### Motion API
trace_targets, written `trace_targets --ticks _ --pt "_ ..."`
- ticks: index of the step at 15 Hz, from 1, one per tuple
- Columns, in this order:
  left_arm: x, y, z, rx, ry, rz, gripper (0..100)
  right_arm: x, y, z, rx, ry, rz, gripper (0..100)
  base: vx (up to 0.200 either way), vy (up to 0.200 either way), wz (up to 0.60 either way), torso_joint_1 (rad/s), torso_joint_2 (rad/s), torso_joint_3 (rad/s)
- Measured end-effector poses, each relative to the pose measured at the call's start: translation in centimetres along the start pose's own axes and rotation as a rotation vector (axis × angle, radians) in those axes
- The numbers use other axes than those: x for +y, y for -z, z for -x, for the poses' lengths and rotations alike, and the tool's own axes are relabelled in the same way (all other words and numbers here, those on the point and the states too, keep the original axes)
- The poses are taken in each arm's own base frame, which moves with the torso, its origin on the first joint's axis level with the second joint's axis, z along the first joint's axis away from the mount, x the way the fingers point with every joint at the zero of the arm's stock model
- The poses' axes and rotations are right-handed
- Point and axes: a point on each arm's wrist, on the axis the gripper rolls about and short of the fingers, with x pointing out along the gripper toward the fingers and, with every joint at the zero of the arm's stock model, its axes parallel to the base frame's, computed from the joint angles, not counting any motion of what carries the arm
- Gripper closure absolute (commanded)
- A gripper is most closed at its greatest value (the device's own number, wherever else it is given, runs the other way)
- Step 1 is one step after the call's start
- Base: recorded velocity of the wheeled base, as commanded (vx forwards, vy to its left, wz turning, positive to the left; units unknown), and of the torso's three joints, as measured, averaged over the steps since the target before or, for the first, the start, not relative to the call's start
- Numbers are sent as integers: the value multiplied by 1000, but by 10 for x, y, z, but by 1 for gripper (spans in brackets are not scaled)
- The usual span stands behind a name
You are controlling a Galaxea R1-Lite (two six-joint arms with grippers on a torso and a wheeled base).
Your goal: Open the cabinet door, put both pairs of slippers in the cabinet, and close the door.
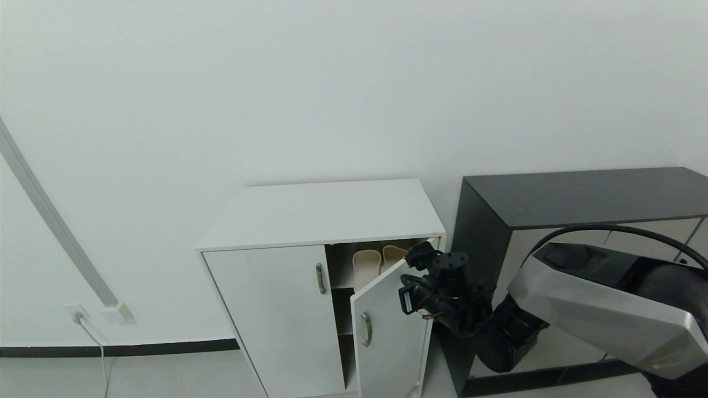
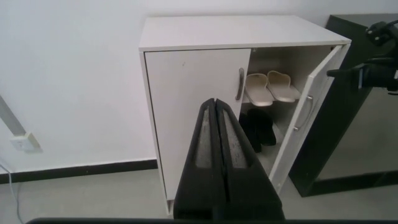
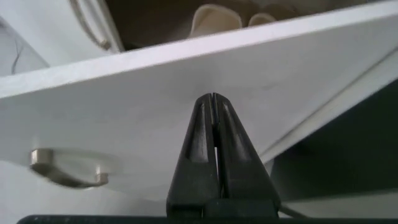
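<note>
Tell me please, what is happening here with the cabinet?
Both pairs are already inside the white cabinet: beige slippers above, black slippers below. The right door stands partly open. The right gripper, shut, is at the door's outer face, probably to push it closed. The left gripper, shut, holds nothing.

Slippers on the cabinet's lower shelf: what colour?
The lower slippers are black, under the beige pair; left wrist view shows it best.
</note>
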Motion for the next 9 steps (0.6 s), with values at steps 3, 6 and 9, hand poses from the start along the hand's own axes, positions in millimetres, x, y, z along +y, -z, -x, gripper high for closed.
trace_targets --ticks 3,6,9 --pt "0 0 0 0 0 0 100 -1 -1 -13 11 7 -1 100 0 0 0 0 0 0" --pt "0 0 0 0 0 0 100 -5 -8 -26 -6 22 -7 100 0 0 0 0 0 0" --pt "0 0 0 0 0 0 100 -12 -15 -37 -30 40 -16 100 0 0 0 0 0 0"
